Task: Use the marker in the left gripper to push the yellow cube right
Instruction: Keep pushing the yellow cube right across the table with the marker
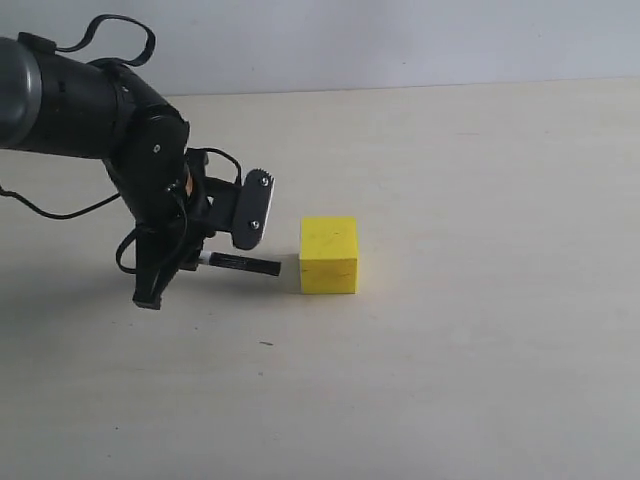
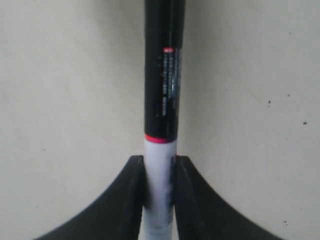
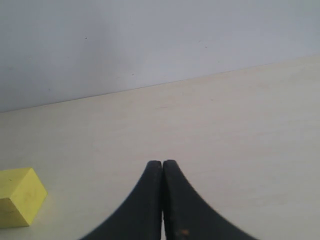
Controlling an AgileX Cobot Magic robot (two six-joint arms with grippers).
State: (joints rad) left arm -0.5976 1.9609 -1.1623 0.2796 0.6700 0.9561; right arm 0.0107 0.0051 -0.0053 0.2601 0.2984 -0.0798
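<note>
Black-capped and white-barrelled, the marker [image 1: 243, 264], clenched in the black two-fingered left gripper [image 2: 160, 167], points at the left face of the solid yellow cube [image 1: 329, 255], just short of touching, so we judge the push not yet begun. The cube sits midway on a matte beige tabletop [image 1: 480, 380], with a blank pale wall [image 1: 400, 40] beyond.

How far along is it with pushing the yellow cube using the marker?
Done: the left gripper is shut on the marker, held level, black end aimed at the yellow cube. In hand: the approach, with a small gap seemingly between tip and cube. Left: touch the cube's left face and push it right across the table.
</note>
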